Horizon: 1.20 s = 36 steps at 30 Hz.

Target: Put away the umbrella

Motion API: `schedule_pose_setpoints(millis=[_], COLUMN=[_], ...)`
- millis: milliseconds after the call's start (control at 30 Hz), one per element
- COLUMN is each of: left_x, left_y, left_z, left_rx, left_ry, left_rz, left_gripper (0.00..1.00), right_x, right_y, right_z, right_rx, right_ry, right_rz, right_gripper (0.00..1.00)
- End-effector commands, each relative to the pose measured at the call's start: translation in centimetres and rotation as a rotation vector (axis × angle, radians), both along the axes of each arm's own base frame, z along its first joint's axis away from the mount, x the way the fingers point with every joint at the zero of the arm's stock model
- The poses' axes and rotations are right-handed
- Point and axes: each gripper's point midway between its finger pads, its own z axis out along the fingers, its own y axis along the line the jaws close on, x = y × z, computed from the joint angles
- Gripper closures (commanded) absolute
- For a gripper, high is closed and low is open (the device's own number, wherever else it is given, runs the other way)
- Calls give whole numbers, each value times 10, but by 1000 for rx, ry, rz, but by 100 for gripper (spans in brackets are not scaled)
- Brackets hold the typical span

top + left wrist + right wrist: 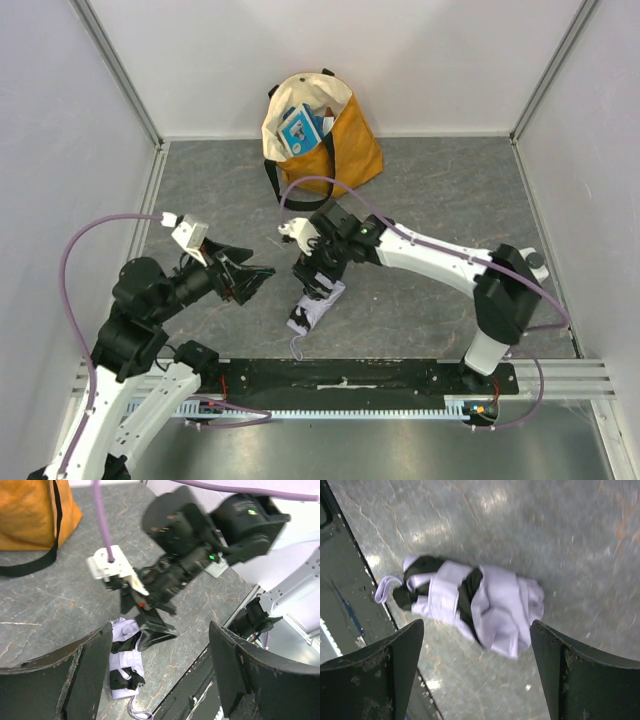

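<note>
Right gripper (476,630), black fingers spread wide, empty, hovering directly above folded lavender-white fabric umbrella (490,605) lying on grey stone-look tabletop (570,530). Umbrella's long axis runs finger to finger; you need wrist turn first. Left gripper (160,630) spread too, farther off; your right arm nearer.

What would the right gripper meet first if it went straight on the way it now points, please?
Most likely the folded pale lavender fabric umbrella, which lies on the grey marbled tabletop straight ahead of the open right gripper; how near it lies is unclear.
</note>
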Motion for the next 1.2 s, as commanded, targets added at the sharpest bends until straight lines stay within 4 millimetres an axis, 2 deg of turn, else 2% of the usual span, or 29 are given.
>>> schedule_pose_setpoints(millis=[0, 100, 167, 233, 267, 300, 367, 433, 533, 600, 667, 700, 733, 767, 833, 867, 933, 1033, 1167], left_x=[-20, -27, -32, -36, -39, -41, -42, -42, -40, -39, -37, -36, -36, -37, -37, -39, -39, -41, -45], left_y=[20, 25, 22, 21, 19, 17, 12, 8, 7, 8, 7, 5, 4, 3, 3, 3, 8, 17, 37], left_z=[10, 10, 7, 6, 5, 5, 3, 2, 0, 2, 2, 2, 2, 2, 3, 5, 12, 23, 31], left_rx=[60, 46, 31, 6, -11, -24, -39, -41, -30, -28, -20, -18, -17, -19, -24, -28, -43, -81, -129], left_ry=[-75, -73, -53, -41, -35, -40, -26, -11, -9, -16, -10, -7, -3, 3, 1, -6, -30, -69, -101], left_rz=[36, 47, 24, 16, 3, -14, -40, -59, -61, -59, -59, -67, -73, -79, -83, -83, -57, 2, 113], left_gripper=[16, 16, 16, 16, 16, 16, 16, 16, 16, 16, 16, 16, 16, 16, 16, 17, 14, 8, 4], right_x=[10, 7, 6, 0, -10, -8, -4, 18, 20, 13, 23, 31, 35, 32, 10, -8, -23, -40, -64], right_y=[40, 56, 57, 49, 40, 38, 17, -7, -38, -39, -43, -44, -41, -35, -34, -34, -28, -29, -17], right_z=[-1, -18, -29, -48, -59, -60, -70, -67, -71, -64, -41, -25, -8, 10, 22, 20, 19, 2, -13], right_rx=[35, 38, 20, -11, -24, -19, -45, -29, -23, 71, 185, 229, 257, 253, 118, 36, -53, -147, -189], right_ry=[-2, 112, 168, 236, 281, 276, 275, 254, 329, 386, 345, 299, 231, 172, 9, -37, -121, -130, -208], right_rz=[211, 206, 140, 63, 55, 22, -123, -351, -712, -833, -925, -909, -811, -666, -363, -244, -96, -19, 102], right_gripper=[7, 11, 19, 35, 42, 47, 52, 52, 48, 40, 30, 25, 20, 19, 15, 11, 7, 6, 2])
